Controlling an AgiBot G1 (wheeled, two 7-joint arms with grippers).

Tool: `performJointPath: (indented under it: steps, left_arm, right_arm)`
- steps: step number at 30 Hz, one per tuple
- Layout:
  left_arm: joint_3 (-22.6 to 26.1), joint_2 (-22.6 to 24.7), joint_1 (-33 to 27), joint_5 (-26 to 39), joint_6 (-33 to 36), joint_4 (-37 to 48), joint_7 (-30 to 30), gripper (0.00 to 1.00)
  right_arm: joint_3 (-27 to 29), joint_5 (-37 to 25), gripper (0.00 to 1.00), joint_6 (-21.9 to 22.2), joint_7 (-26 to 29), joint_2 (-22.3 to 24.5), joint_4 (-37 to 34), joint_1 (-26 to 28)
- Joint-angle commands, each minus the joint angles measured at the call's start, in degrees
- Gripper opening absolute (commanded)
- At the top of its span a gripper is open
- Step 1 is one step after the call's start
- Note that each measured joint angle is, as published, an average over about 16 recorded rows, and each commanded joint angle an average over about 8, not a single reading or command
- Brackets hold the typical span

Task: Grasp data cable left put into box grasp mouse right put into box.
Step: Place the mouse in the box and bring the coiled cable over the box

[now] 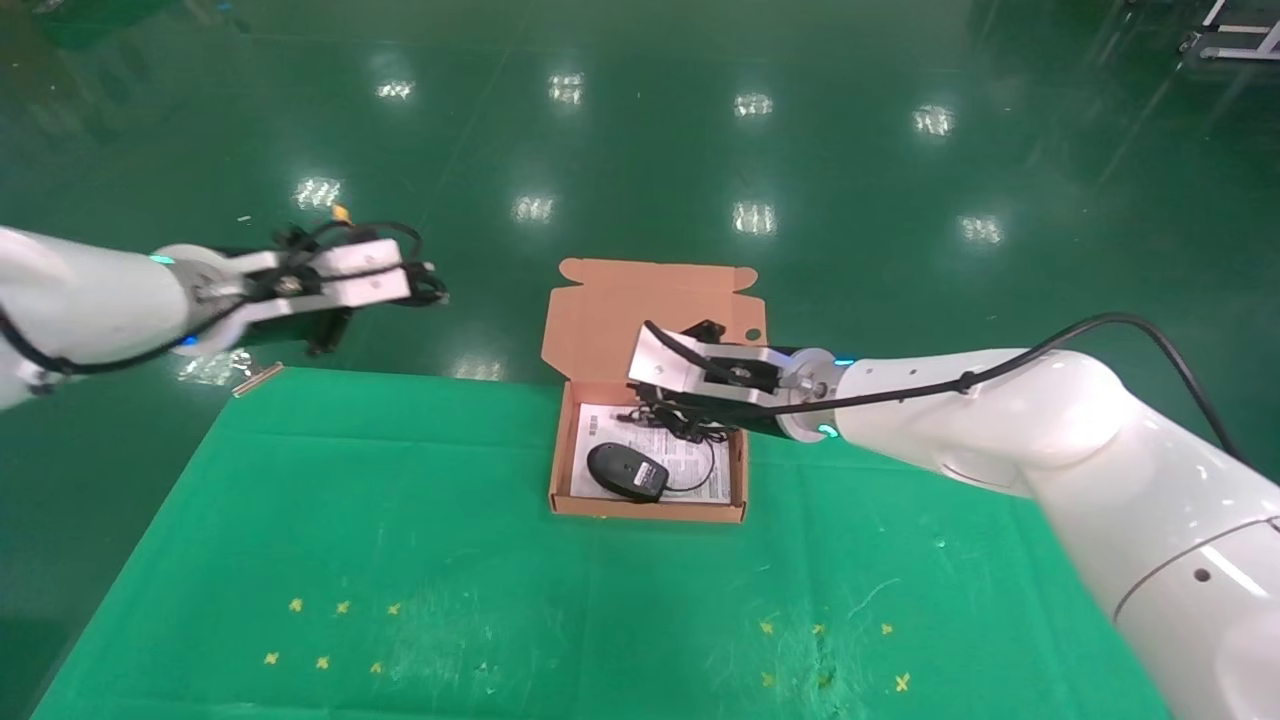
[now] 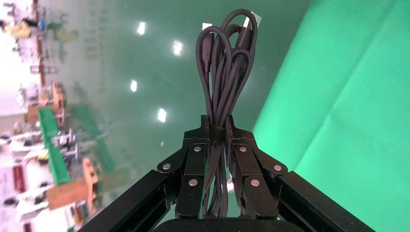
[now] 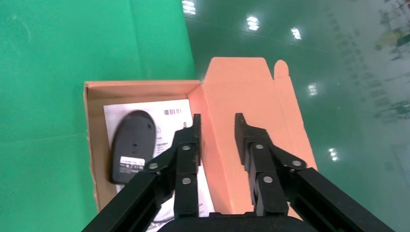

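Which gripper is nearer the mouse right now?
Right. The right gripper hovers open over the box, well above the mouse lying inside. The left gripper is far off past the table's left corner, shut on the data cable.

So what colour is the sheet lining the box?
White with black print, clearest in the right wrist view.

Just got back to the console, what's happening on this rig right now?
The small black oval mouse already lies in the shallow orange-brown cardboard box, and the open right gripper hangs empty above it. The left gripper is off to the left past the table edge, shut on the bundled thin black data cable, not yet boxed.
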Motion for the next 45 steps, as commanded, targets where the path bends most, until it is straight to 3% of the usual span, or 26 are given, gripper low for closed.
performJointPath:
  steps: [1,11,19,28,36,37,44,45]
  left_arm:
    - [0.25,0.77,0.45,-0.49,-0.84,0.84,0.63,0.00]
    - [2.01,11.24,4.37,-5.34,-14.16,13.40,8.30,0.00]
    - [3.46,19.56,5.88,-12.94,-22.43,25.83,17.41,0.00]
    - [7.21,21.49,7.54,-25.40,-27.33,28.39,26.57,0.00]
    - [11.76,21.67,7.87,-35.14,-28.54,27.88,31.90,0.00]
    - [12.21,21.68,7.81,-36.02,-28.48,27.91,32.39,0.06]
    - [14.06,21.89,7.50,-40.59,-27.99,28.20,34.10,0.93]
    - [14.16,21.91,7.49,-40.91,-27.97,28.21,34.16,1.00]
  right_arm:
    - [-0.10,0.10,1.00,-0.06,0.25,0.41,0.45,0.08]
    - [0.17,-1.64,1.00,1.07,3.12,7.66,3.87,1.73]
    - [-0.72,-4.65,1.00,0.84,7.80,14.17,8.72,2.34]
    - [-2.48,-9.12,1.00,0.15,14.73,20.03,15.27,1.66]
    - [-3.74,-12.97,1.00,0.19,20.68,22.46,20.09,1.36]
    - [-3.83,-13.30,1.00,0.25,21.21,22.58,20.49,1.30]
    - [-4.25,-14.75,1.00,0.35,23.20,23.29,22.30,1.15]
    - [-4.27,-14.84,1.00,0.35,23.28,23.34,22.41,1.14]
